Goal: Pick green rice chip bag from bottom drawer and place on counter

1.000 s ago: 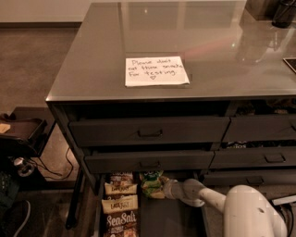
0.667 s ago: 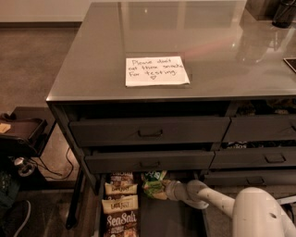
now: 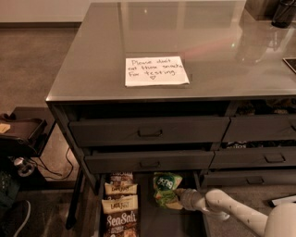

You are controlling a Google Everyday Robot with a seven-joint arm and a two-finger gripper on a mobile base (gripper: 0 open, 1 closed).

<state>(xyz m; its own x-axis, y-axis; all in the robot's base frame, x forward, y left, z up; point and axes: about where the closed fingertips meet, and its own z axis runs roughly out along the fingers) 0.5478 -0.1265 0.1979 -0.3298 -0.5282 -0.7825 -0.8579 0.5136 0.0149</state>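
The green rice chip bag (image 3: 165,184) stands tilted in the open bottom drawer (image 3: 152,224), just below the front of the drawer above. My gripper (image 3: 177,198) reaches in from the lower right on its white arm and is shut on the bag's lower right edge. The bag's lettered face is turned up towards the camera. The glossy grey counter (image 3: 212,41) lies above, bearing the white handwritten note (image 3: 156,71).
A brown SeaSalt bag (image 3: 121,224) and cream-banded brown bags (image 3: 120,202) lie in the drawer's left part. Two wider drawers (image 3: 149,131) stand slightly open above. A dark object (image 3: 283,13) sits on the counter's far right. A low cart with cables (image 3: 23,136) is at the left.
The arm has drawn back to the right, and the green bag has come with it, shifted right and turned more upright.
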